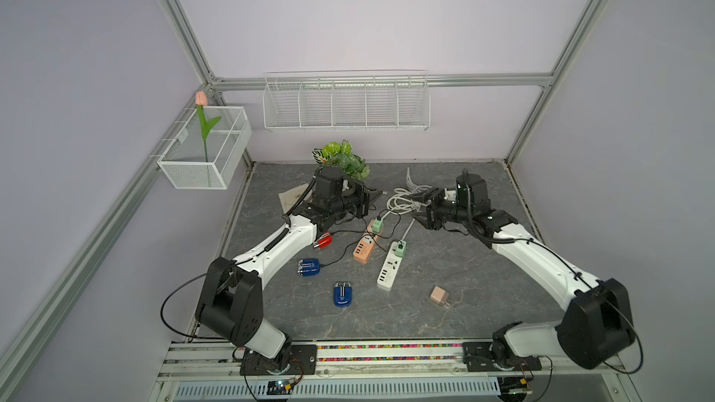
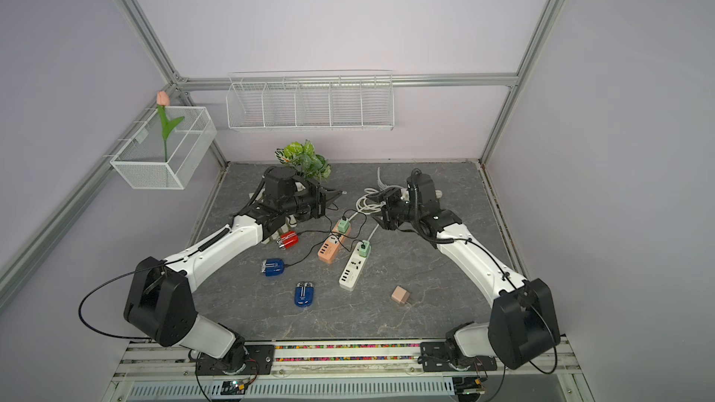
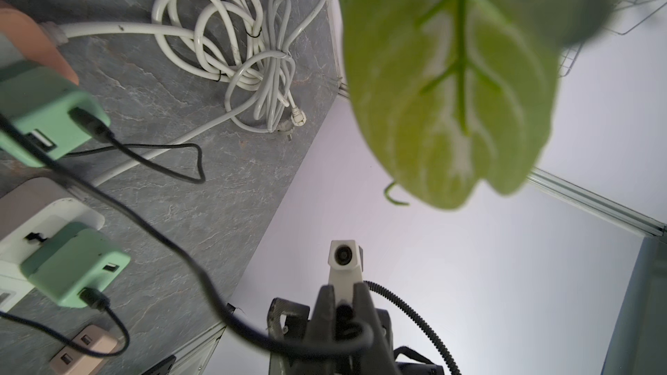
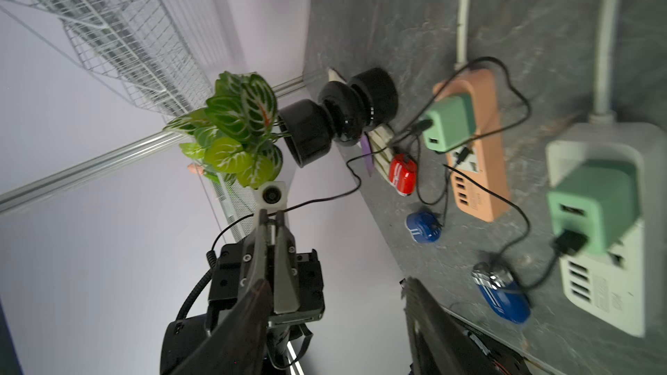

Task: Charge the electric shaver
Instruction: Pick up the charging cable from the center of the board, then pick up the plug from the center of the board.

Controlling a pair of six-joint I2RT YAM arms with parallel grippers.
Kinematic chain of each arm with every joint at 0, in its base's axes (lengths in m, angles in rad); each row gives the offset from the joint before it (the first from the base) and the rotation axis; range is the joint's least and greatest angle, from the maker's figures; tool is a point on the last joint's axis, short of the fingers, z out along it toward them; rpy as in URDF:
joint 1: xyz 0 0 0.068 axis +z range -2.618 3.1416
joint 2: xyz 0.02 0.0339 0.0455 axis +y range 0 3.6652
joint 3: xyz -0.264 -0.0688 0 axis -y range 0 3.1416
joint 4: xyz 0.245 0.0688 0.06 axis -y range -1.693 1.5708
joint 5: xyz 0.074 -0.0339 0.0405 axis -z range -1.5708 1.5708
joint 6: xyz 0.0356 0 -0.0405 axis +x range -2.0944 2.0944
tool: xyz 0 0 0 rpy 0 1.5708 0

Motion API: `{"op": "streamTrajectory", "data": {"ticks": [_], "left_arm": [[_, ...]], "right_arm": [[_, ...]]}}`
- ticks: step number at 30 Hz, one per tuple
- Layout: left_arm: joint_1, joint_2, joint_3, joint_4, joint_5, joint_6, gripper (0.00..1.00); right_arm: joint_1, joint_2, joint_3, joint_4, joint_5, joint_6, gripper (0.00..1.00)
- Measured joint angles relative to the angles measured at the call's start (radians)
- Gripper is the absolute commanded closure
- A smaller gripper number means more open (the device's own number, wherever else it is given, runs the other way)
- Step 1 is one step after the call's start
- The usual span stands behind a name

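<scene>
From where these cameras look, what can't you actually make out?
End of the cable: left wrist view, buried in the shut left gripper; too small in both top views.
Print on the white strip: right wrist view, blurred.
Part of the card: in a top view, under the left arm.
Details of one blue shaver: right wrist view, blurred.

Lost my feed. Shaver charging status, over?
Left gripper shut on black cable. Right gripper open, empty. Front blue shaver uncabled. Plant leaves close by left gripper.

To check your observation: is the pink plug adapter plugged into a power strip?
No, the pink plug adapter lies alone on the bare table.
</scene>
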Motion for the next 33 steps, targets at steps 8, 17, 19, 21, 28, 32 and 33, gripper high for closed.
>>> {"op": "streamTrajectory", "data": {"ticks": [8,17,19,21,28,32,33], "left_arm": [[0.000,-0.067,-0.034,-0.078,-0.048,-0.004,1.00],[0.000,-0.113,-0.067,-0.120,-0.076,-0.009,1.00],[0.000,-0.120,-0.077,-0.128,-0.079,-0.012,1.00],[0.000,-0.120,-0.079,-0.135,-0.079,-0.013,1.00],[0.000,-0.130,-0.079,-0.142,-0.079,-0.012,1.00],[0.000,-0.146,-0.084,-0.142,-0.079,-0.012,1.00],[0.000,-0.148,-0.086,-0.144,-0.079,-0.012,1.00]], "right_arm": [[0.014,-0.123,-0.216,-0.394,0.100,0.124,0.33],[0.147,-0.253,-0.402,-0.432,0.135,0.340,0.22],[0.167,-0.266,-0.426,-0.427,0.145,0.367,0.20],[0.169,-0.276,-0.454,-0.402,0.161,0.381,0.20],[0.150,-0.254,-0.561,-0.270,0.227,0.400,0.21],[0.112,-0.219,-0.561,-0.217,0.241,0.403,0.24],[0.097,-0.213,-0.560,-0.211,0.244,0.404,0.24]]}}
